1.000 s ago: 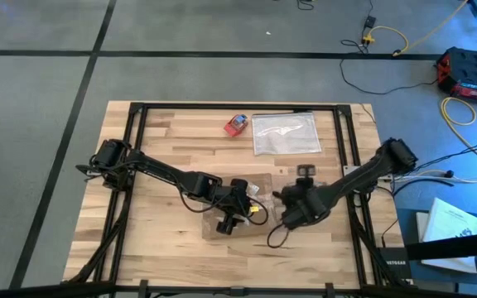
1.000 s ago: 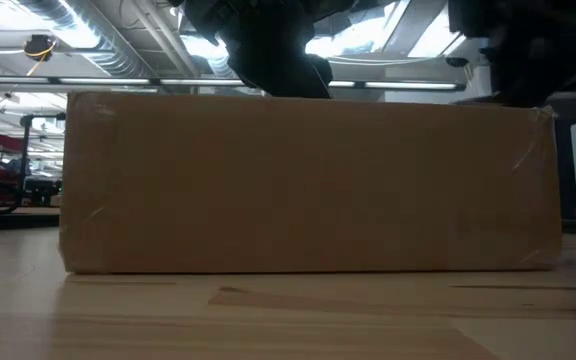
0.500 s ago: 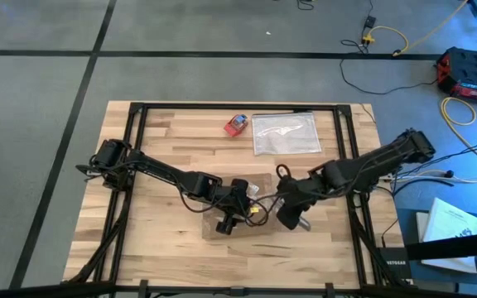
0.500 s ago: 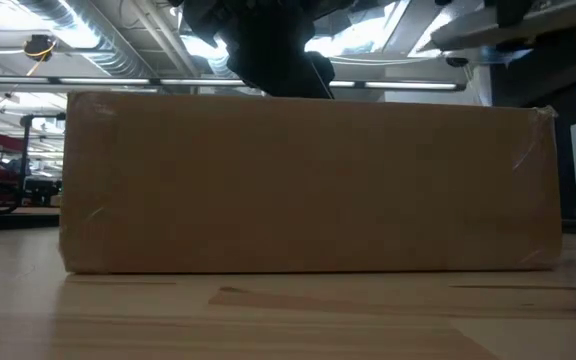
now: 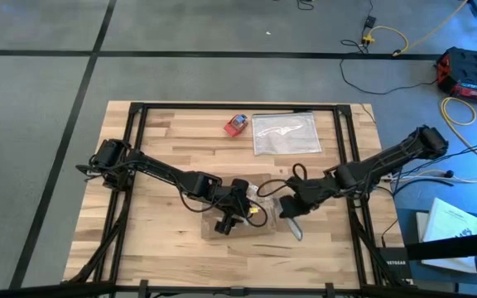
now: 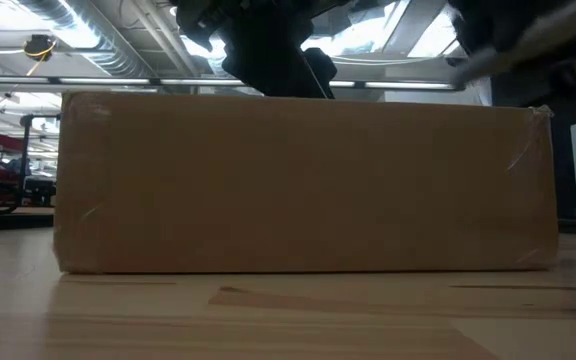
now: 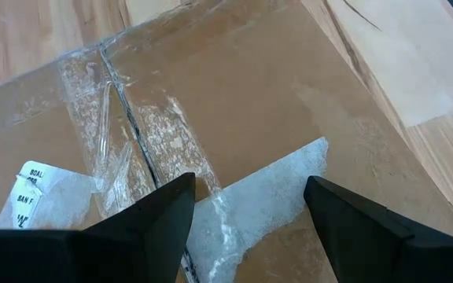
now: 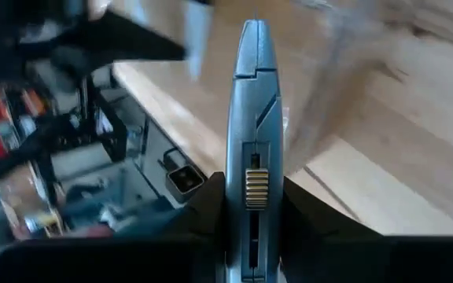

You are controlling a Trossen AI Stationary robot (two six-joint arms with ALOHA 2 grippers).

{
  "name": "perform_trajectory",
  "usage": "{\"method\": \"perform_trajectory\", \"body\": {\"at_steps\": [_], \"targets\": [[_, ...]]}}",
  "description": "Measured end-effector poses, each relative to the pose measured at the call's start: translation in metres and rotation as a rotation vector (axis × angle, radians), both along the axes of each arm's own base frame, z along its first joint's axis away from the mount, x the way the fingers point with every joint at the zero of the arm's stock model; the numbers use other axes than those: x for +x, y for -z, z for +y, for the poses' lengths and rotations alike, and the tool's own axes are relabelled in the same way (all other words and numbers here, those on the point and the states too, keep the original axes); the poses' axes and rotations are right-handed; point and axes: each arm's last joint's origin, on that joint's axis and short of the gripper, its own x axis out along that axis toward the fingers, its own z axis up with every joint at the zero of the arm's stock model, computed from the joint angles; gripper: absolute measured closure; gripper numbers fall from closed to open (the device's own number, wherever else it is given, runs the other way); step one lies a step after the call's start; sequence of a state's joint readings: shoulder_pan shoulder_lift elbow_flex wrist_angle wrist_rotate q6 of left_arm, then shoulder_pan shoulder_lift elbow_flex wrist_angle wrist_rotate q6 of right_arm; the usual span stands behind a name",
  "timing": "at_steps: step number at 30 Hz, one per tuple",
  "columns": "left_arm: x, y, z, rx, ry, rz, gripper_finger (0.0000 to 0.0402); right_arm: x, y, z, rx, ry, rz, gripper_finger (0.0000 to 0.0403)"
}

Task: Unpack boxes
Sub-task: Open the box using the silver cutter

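Observation:
The brown cardboard box (image 5: pixel 209 230) lies flat on the table's near middle, and its long side fills the low view (image 6: pixel 308 185). Clear tape strips cross its top (image 7: pixel 250 102). My left gripper (image 5: pixel 226 223) stands over the top with its fingers open (image 7: pixel 248 189). My right gripper (image 5: pixel 289 212), just right of the box, is shut on a grey utility knife (image 5: pixel 295 230). My left gripper comes at the box top from above, slanting, one finger (image 7: pixel 171 204) on either side of a tape strip; whether the tips touch the cardboard I cannot tell. My right gripper pinches the knife's handle (image 8: pixel 248 185) between its two fingers, and the knife runs on past the fingertips. Its tip (image 5: pixel 297 237) points toward the box, slanting down, beside the box's right end.
A small red-and-blue object (image 5: pixel 236 124) and a clear, silvery plastic bag (image 5: pixel 286 134) lie near the far edge. Black frame rails (image 5: pixel 342 157) run along the table's sides. Bare wood lies at the near left.
My right gripper has moved toward the near edge and rolled over. The knife, which pointed toward the far edge, now points toward the box. My left gripper stays over the box.

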State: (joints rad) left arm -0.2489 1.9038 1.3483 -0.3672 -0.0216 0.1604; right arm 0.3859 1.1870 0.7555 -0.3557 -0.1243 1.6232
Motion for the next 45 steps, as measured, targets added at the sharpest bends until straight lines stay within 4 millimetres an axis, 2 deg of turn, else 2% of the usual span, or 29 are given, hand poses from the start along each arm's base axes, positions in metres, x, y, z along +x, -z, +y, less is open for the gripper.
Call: {"method": "perform_trajectory", "body": {"at_steps": [3,6,13,18,34,45], "targets": [[0.000,0.000,0.000,0.000,0.001,0.000,0.0167,-0.001,0.005,0.000,0.009,0.031,0.051,0.0342],[0.000,0.000,0.000,0.001,0.001,0.000,0.0167,0.004,0.002,-0.005,0.011,0.084,0.014,0.0342],[0.002,-0.001,0.001,0.030,0.043,-0.025,0.0167,0.002,0.008,-0.015,0.032,0.053,0.110,0.0342],[0.005,-0.002,0.005,0.009,0.023,-0.050,0.0167,0.007,0.006,-0.024,0.053,0.044,0.082,0.0342],[0.005,-0.003,0.005,0.033,0.043,-0.062,0.0167,0.009,0.012,-0.024,0.073,0.020,0.127,0.0342],[0.006,-0.003,0.005,0.033,0.042,-0.062,0.0167,0.013,0.012,-0.036,0.061,0.050,0.113,0.0342]]}}
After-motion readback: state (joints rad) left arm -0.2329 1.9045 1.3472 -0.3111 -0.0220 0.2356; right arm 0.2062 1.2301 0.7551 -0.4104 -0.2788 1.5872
